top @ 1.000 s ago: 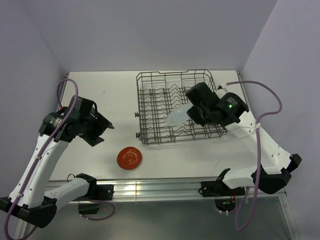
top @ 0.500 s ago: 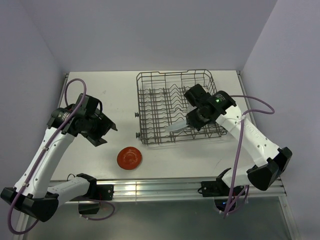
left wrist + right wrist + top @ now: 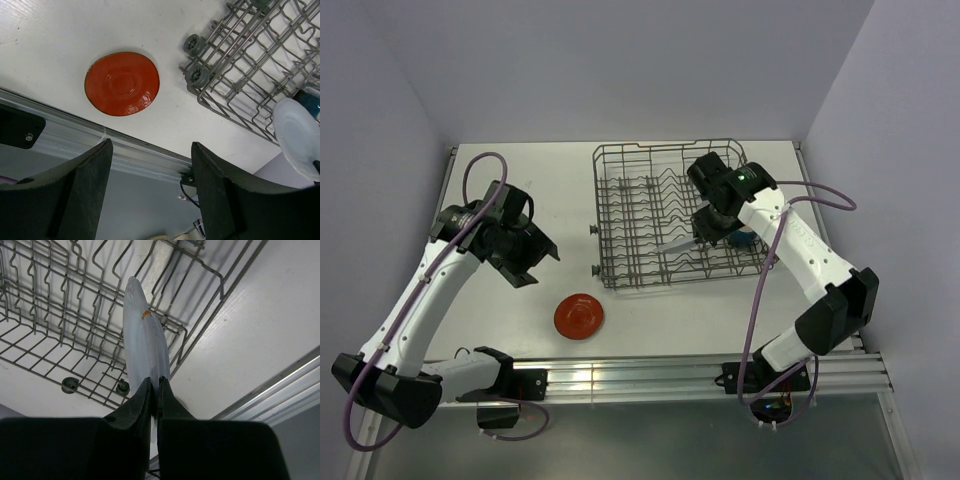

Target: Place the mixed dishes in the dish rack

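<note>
1 dish was mid-load: the right gripper (image 3: 155, 382) pinched the pale blue-grey plate (image 3: 142, 340) by its rim, edge-on over the dish rack (image 3: 620, 160). Next, I judged, it needed lowering between 2 tines before release. The left gripper (image 3: 151, 145) hung spread above the red-orange plate (image 3: 122, 83), which lay on the table (image 3: 540, 190) beside the rack. Only the right wrist view showed the pinch; the left wrist view showed the held plate's broad face.

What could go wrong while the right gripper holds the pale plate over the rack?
The right gripper pinches the pale blue-grey plate only at its rim, so it may slip or twist. Its edge could land on the tines of the dish rack, not between rows. It might also knock the dark blue mug.
</note>
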Robot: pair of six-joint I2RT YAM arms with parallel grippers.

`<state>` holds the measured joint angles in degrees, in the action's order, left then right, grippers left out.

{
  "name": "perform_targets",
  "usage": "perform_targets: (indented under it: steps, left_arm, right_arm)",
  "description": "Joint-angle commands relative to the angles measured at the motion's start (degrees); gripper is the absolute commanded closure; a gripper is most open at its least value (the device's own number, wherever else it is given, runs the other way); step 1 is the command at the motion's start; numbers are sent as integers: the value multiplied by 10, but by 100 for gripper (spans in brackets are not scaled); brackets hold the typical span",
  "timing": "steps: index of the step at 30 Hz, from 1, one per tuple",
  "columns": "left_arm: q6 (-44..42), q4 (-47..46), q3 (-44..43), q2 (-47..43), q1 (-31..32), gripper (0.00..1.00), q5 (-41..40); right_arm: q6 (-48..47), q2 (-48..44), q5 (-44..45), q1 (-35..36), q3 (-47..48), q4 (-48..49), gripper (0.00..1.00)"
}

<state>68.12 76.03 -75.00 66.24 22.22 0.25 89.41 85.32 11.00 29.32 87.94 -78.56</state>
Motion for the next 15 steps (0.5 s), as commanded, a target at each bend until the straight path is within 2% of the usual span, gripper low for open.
perform_targets:
  steps: [1, 6, 15]
  left_arm:
    - [-20, -13, -14, 11, 3, 30, 9]
    - [-25, -21, -16, 21, 3, 30, 15]
    - [-41, -29, -13, 31, 3, 30, 19]
  right_arm:
    - [-2, 19, -15, -12, 36, -39, 100]
    - [-1, 53, -36, -15, 59, -42, 100]
    - [10, 71, -68, -38, 42, -43, 100]
